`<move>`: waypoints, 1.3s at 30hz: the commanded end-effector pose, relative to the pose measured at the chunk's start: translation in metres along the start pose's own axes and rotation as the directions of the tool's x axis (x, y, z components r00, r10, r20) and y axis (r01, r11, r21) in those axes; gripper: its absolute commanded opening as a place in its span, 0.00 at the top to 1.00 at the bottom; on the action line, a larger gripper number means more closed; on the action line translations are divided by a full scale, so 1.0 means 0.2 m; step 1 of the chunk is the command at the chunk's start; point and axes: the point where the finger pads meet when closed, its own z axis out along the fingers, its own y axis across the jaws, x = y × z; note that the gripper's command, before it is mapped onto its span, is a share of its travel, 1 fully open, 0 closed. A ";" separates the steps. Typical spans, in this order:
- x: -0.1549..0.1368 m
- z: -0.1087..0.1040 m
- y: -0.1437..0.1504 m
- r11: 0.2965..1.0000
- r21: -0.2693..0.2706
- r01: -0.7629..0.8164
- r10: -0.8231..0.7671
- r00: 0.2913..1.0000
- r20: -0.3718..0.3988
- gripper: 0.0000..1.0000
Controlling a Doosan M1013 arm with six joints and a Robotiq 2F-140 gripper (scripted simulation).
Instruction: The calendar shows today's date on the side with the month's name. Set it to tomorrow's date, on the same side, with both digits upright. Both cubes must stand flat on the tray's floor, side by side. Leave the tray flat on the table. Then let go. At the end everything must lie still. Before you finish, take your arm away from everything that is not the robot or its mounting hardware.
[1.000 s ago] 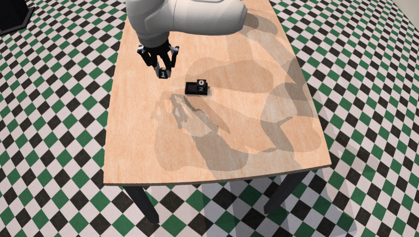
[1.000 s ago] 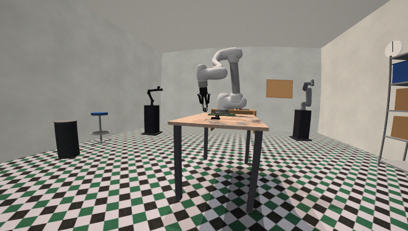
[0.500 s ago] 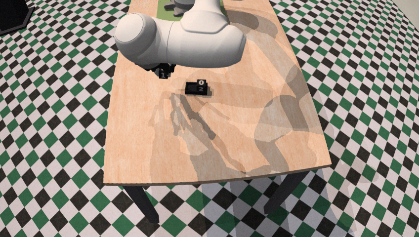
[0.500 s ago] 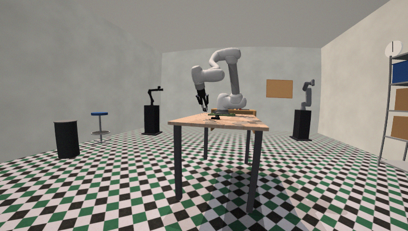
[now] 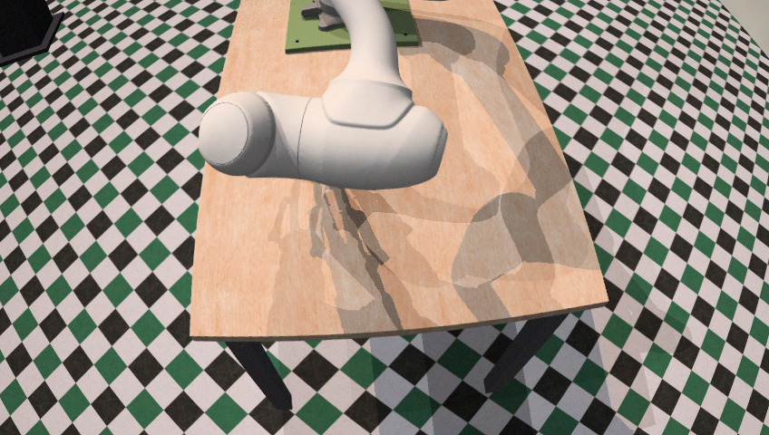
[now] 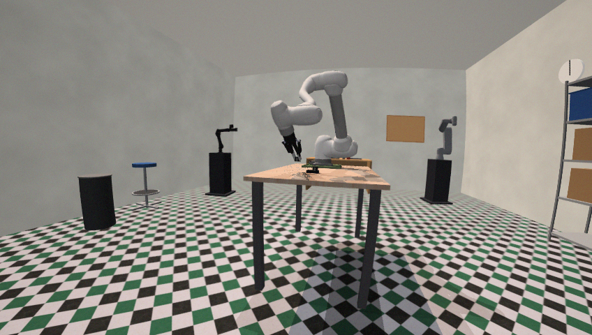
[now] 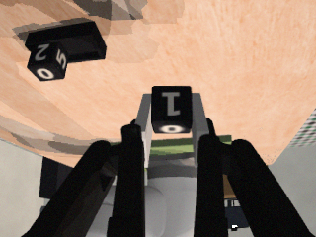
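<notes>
And here we are at the wooden table point(image 5: 242, 280) point(image 6: 286, 176), where the two-finger gripper point(image 6: 296, 158) point(image 7: 172, 108) is clamped on a black number cube point(image 7: 171, 101)! The wrist view has it squarely between the pads, a 1 on one face and a 0 on the next, the 1 upside down from this angle. Off to the side, the black tray point(image 6: 313, 171) point(image 7: 81, 44) sits on the tabletop, well apart from the gripper, with the second cube point(image 7: 46, 61) at one end of it, showing 2, 5 and 0. Whether that one stands quite flat is hard to call from here. Up above, the white arm point(image 5: 372, 145) point(image 6: 338, 116) bends over the table, its wrist tilted, and from the top it covers gripper, cubes and tray alike. Behind, its base rests on a green plate point(image 5: 324, 45) point(image 6: 336, 166) point(image 7: 173, 146).
</notes>
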 end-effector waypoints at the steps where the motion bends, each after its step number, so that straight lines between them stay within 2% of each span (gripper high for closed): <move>1: 0.02 0.00 0.00 1.000 0.000 0.000 0.000 0.999 0.045 0.83; 23: 0.02 0.00 0.00 1.000 0.000 0.000 0.000 0.999 0.045 0.83; 39: 0.07 0.05 0.00 1.000 0.000 0.000 0.000 0.999 0.045 0.83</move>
